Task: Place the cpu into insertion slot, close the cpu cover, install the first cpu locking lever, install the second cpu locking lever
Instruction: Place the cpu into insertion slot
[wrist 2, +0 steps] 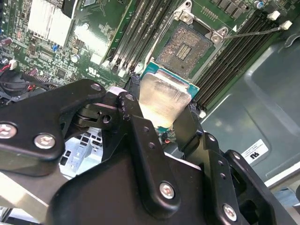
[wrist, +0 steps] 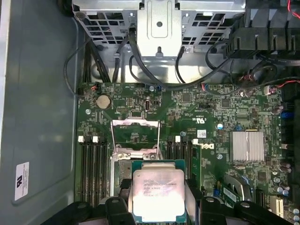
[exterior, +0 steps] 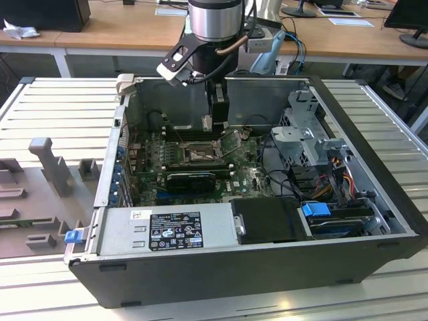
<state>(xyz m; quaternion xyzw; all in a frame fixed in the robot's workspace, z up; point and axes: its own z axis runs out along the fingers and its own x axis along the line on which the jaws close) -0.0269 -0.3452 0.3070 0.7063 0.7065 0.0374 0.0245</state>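
The cpu (wrist: 158, 194) lies metal top up in the first wrist view, pinched at two opposite edges by the gripper (wrist: 159, 214), whose jaws are drawn in just to the chip's width and hold nothing else. It hangs over the insertion slot (wrist: 120, 172), a strip of whose dark pin field shows beside the chip. The cpu cover (wrist: 135, 123) stands swung open just past the slot, with green circuit board (wrist: 197, 108) visible through its window, memory slots (wrist: 93, 164) alongside and a drive cage (wrist: 159, 28) beyond. In the second wrist view the black fingers (wrist 2: 134, 112) clamp the chip's sides. The slot's pin field is bare, with the chip near it but apart, and a thin locking lever (wrist 2: 255, 32) sticks out unlatched beside the socket. In the exterior view the arm reaches down into the open computer case (exterior: 374, 144), the gripper low over the board, close above the slot, with the raised cover just to the exterior view's right of it. By my reading the first step is in hand: the chip is carried but not seated. Seating it calls for squaring its edges to the socket rim and a level, gentle descent, since a skewed chip could bend the pins. Whether it is square now I cannot tell.
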